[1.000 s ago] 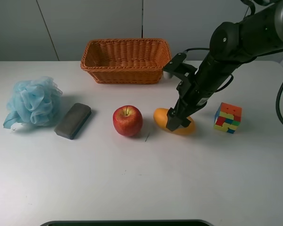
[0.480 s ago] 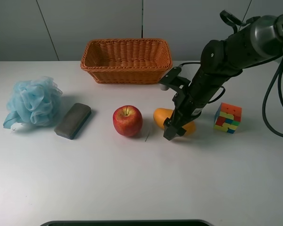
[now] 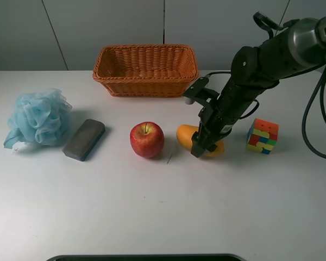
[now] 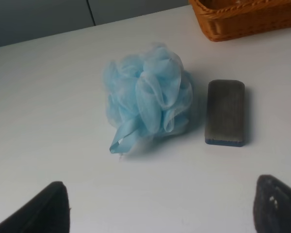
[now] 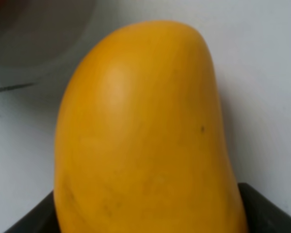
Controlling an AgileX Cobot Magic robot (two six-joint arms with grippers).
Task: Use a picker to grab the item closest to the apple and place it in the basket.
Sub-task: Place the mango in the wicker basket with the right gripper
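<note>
A red apple (image 3: pixel 146 139) stands on the white table. An orange mango (image 3: pixel 183 133) lies just right of it and is the item nearest to it. My right gripper (image 3: pixel 198 148) is down over the mango's middle, closed on it, with a finger on each side. In the right wrist view the mango (image 5: pixel 140 131) fills the frame, and dark fingertips (image 5: pixel 269 206) show beside it. The mango rests on the table. The wicker basket (image 3: pixel 145 49) stands behind the apple. My left gripper (image 4: pixel 160 206) is open and empty. It does not show in the exterior view.
A coloured puzzle cube (image 3: pixel 263 136) sits right of the mango. A grey block (image 3: pixel 84 139) and a blue bath pouf (image 3: pixel 38 117) lie at the left. The left wrist view also shows the block (image 4: pixel 225 111) and the pouf (image 4: pixel 148 97).
My right gripper came down and slightly left over the mango, then held nearly still. The mango has not moved. The left side is unchanged.
</note>
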